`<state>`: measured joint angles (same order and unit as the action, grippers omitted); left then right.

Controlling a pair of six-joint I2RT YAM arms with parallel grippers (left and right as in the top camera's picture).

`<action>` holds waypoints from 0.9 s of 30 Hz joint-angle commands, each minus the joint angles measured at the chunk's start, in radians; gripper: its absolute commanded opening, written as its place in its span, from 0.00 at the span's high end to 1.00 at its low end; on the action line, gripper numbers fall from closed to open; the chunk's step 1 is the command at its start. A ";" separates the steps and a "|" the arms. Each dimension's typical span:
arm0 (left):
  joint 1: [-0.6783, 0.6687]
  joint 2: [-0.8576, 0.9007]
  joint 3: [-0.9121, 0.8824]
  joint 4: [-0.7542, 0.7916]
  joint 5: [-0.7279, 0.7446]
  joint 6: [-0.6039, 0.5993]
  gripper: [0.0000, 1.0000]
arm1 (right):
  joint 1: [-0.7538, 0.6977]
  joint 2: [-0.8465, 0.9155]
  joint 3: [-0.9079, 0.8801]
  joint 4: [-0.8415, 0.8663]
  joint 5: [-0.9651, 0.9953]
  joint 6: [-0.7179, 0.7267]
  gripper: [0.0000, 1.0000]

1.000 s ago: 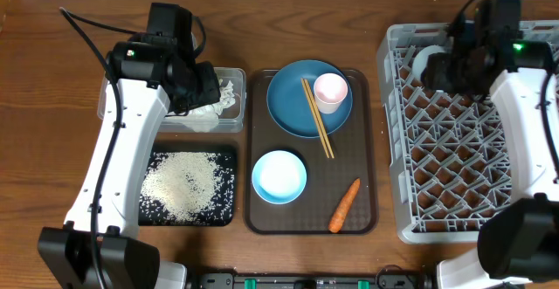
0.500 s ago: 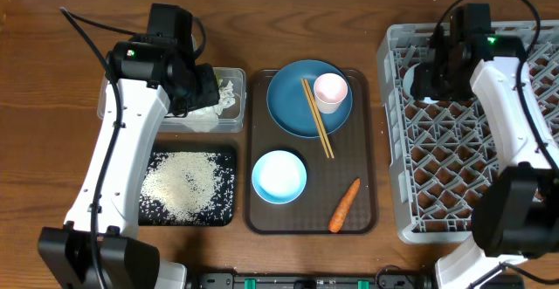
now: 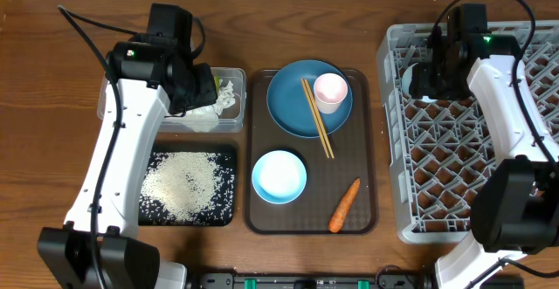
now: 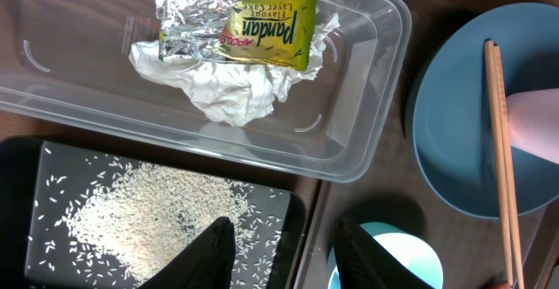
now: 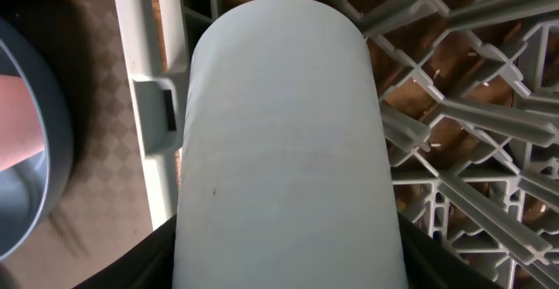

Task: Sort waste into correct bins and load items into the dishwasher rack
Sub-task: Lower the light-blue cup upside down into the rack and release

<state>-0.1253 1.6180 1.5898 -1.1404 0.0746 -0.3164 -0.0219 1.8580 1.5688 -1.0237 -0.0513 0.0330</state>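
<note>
The rack (image 3: 476,149) takes up the right side of the table (image 3: 44,106). The brown tray (image 3: 349,149) lies in the middle. Left of it we see the black tray (image 3: 229,158), spread with rice (image 3: 179,184), and behind that the tub (image 4: 349,62), which holds crumpled wrappers (image 4: 244,53): foil, a yellow packet and white tissue.

The left gripper (image 4: 284,254) hangs above the tub's near side. Its fingers stand apart with nothing between them. From the wrist we see one finger against the rice and the other against the bowl.

The plate (image 3: 288,106) sits at the back of the brown tray, and the bowl (image 3: 279,176) sits in front of it, near but apart.

The right gripper (image 5: 286,267) is over the rack's back left corner. Its fingers are closed on either side of the white cup (image 5: 284,141), which fills the wrist view above the lattice.

The pink cup (image 3: 331,90) stands on the plate's right part. The chopsticks (image 3: 318,119) lie just beside it, slanting across the plate with their near ends out over the brown tray. The carrot (image 3: 344,206) lies in that tray's front right corner, well apart from both bins.
</note>
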 commanded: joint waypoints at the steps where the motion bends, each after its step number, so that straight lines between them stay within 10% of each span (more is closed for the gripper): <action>1: 0.002 0.001 -0.004 0.002 -0.016 0.010 0.59 | 0.010 0.011 -0.015 0.011 0.010 -0.015 0.78; 27: 0.002 0.001 -0.004 0.025 -0.016 0.010 0.59 | 0.010 0.012 -0.019 0.019 0.010 -0.015 0.23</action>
<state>-0.1253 1.6180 1.5898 -1.1179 0.0742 -0.3161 -0.0219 1.8584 1.5562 -1.0050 -0.0509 0.0223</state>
